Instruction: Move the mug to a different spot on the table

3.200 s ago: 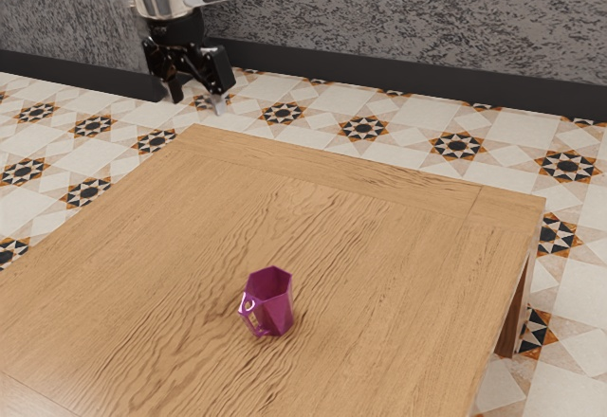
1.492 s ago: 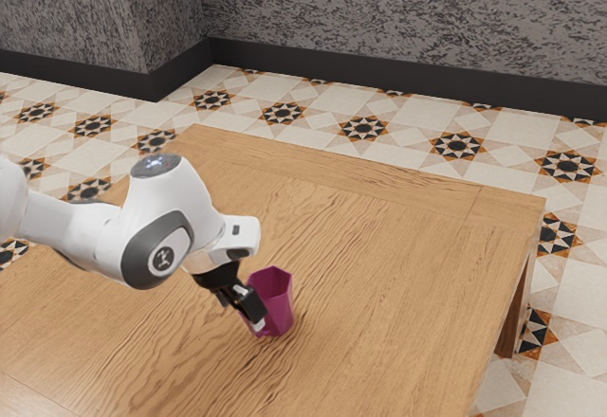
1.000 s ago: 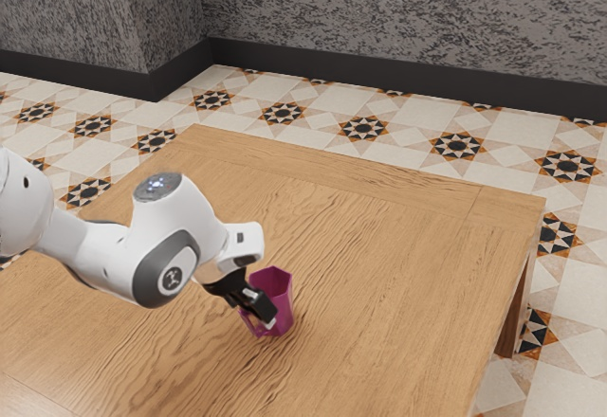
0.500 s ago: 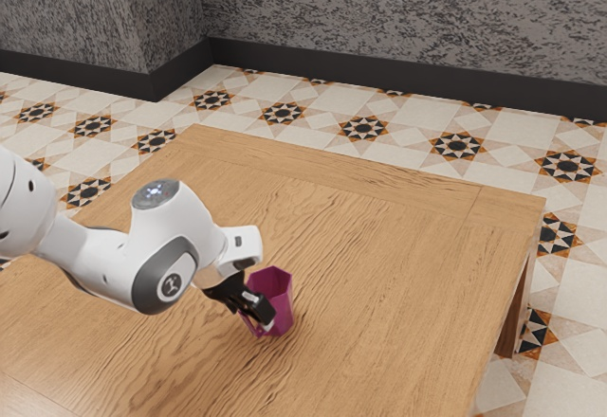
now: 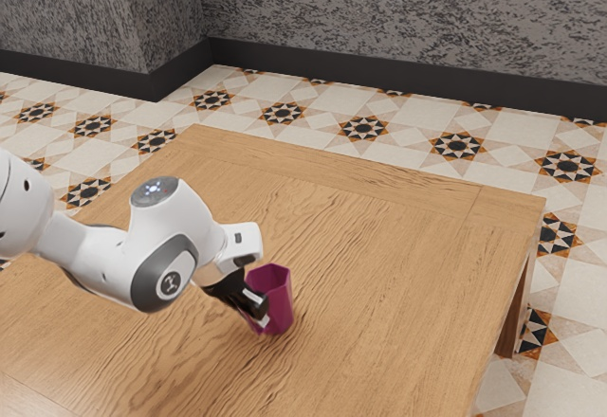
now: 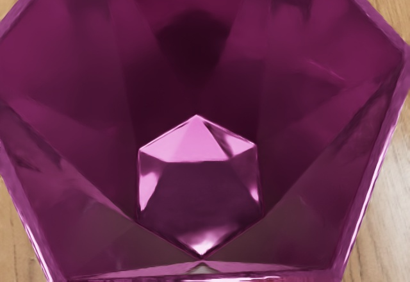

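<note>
A magenta faceted mug [image 5: 276, 296] stands on the wooden table [image 5: 389, 237], near its front middle. My black gripper [image 5: 249, 303] comes in from the exterior view's left and sits at the mug's near wall, with the fingers closed on the handle. The white arm lies low over the table behind it. The wrist view looks straight down into the mug [image 6: 198, 186], with its hexagonal floor in the middle and wood grain at the corners.
The table's right edge [image 5: 526, 246] and a leg drop to a patterned tile floor [image 5: 569, 294]. Bare wood stretches behind and to the exterior view's right of the mug. A dark stone wall [image 5: 427, 9] runs along the back.
The arm swung down from the back wall to the mug. Over the last second the fingers closed on the mug's handle; the mug has barely shifted.
</note>
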Controlling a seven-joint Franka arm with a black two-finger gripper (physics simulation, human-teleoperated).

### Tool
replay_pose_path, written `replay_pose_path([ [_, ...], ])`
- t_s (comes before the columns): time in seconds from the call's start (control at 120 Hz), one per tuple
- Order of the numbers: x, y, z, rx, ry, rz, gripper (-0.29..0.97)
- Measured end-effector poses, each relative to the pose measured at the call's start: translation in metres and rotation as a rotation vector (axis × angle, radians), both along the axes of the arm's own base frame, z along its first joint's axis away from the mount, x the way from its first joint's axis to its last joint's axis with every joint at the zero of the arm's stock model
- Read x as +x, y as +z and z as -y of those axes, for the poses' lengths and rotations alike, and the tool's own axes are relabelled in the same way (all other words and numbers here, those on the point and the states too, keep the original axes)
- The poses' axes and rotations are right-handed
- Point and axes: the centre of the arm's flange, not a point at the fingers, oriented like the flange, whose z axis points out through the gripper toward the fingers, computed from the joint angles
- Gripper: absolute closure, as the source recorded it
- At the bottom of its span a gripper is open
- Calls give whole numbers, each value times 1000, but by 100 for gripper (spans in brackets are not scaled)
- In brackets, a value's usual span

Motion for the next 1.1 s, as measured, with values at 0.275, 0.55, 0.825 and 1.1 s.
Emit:
replay_pose_path([
  [0.275,3,14,2,14,-19,31,68],
  [0.55,10,18,-39,46,24,31,74],
  [0.825,13,15,-102,58,133,17,76],
  [1.1,18,10,-88,78,66,19,77],
])
